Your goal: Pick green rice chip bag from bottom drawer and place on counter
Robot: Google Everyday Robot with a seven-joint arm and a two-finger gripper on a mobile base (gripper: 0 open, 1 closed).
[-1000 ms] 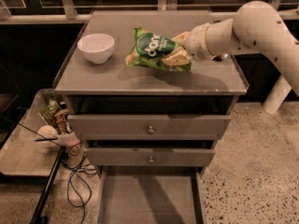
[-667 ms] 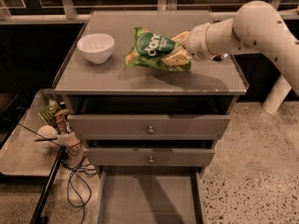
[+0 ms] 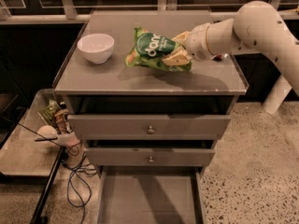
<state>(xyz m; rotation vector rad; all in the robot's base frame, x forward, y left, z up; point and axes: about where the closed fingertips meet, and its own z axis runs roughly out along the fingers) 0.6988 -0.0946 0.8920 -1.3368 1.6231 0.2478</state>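
The green rice chip bag (image 3: 152, 50) is crinkled light green with a dark green round label. It is over the middle of the counter (image 3: 140, 80), at or just above its surface, with its shadow right under it. My gripper (image 3: 179, 47) reaches in from the right and is opening around the bag's right end, one tan finger above it and one below. The bottom drawer (image 3: 147, 197) is pulled open at the foot of the cabinet, and its grey tray shows nothing inside.
A white bowl (image 3: 96, 47) stands on the counter's left side. Two upper drawers with round knobs (image 3: 150, 129) are slightly open. A low side shelf (image 3: 28, 148) with snack packets, a round object and cables sits left of the cabinet. A white post (image 3: 278, 94) stands at the right.
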